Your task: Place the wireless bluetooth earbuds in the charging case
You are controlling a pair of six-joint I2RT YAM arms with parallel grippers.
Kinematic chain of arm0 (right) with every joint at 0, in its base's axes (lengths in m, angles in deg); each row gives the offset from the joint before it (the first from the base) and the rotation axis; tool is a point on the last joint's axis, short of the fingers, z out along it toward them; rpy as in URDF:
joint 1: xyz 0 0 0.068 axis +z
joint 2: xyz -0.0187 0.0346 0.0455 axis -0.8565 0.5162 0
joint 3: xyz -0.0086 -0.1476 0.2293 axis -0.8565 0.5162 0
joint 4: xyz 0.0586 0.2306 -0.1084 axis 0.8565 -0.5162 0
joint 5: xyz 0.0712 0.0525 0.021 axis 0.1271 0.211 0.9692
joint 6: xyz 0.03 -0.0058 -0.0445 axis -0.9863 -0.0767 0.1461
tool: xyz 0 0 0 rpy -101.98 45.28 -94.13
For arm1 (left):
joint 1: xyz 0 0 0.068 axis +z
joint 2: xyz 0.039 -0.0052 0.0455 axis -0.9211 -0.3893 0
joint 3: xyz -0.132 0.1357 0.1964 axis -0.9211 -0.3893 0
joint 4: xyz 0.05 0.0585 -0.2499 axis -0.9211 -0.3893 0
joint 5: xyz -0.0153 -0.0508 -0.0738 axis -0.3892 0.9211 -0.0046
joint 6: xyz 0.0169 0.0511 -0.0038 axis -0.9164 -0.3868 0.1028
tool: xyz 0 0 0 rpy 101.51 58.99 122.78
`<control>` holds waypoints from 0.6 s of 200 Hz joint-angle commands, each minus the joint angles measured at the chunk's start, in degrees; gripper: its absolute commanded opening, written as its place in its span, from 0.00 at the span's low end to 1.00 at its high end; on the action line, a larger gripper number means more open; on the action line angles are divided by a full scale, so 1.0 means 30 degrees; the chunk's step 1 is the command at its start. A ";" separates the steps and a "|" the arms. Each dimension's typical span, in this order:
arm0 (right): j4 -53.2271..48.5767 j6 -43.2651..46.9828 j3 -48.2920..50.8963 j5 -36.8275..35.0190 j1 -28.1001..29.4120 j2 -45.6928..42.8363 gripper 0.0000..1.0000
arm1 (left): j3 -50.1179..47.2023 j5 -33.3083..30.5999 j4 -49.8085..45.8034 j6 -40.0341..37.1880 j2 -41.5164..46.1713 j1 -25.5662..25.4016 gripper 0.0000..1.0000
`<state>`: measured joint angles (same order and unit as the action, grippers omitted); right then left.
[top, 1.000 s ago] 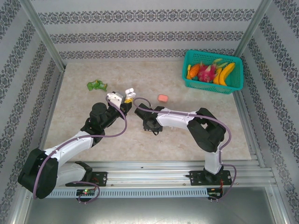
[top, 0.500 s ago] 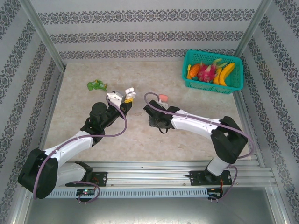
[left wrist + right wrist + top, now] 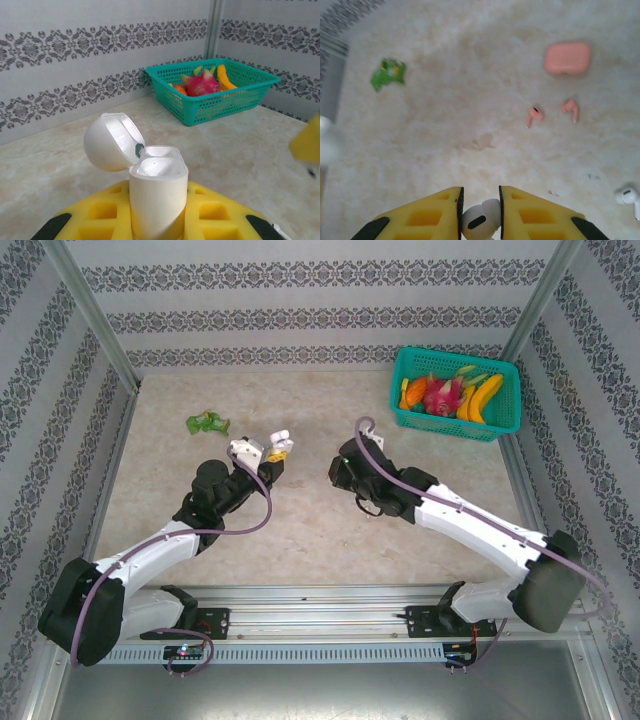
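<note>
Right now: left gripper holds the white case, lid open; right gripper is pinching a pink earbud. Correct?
One error: the earbud in the right gripper is white, not pink, as the right wrist view shows. Both pink earbuds lie on the table by the pink case. The left gripper does hold the white case, lid open.

Lab-type robot test cell. Wallpapered panels on aluminium posts box in a marble-look table; two arms bolted to near rail.

Bright, even light, soft shadows; right wrist view blurred, except gripper and held white earbud.
</note>
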<state>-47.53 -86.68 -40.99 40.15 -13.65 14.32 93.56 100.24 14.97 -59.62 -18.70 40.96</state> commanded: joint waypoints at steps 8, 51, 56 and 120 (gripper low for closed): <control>0.1869 0.0677 -0.0361 0.0168 -0.0406 -0.1168 0.25 | -0.0171 0.1989 0.1664 0.0056 -0.0134 0.0155 0.00; 0.3601 0.1122 -0.1626 0.0929 -0.0586 -0.1538 0.25 | 0.0376 0.3797 0.2630 0.0127 -0.0816 -0.0089 0.00; 0.4023 0.1108 -0.1667 0.1018 -0.0586 -0.1571 0.25 | 0.0465 0.3921 0.2682 0.0102 -0.0877 -0.0122 0.00; 1.0926 0.1589 -0.0293 0.1299 -0.0118 -0.1806 0.26 | 0.2166 0.3685 0.2851 0.0096 -0.1781 -0.0815 0.00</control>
<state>-27.05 -84.41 -43.88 43.67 -14.87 10.52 96.73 110.89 19.50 -59.60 -23.36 39.67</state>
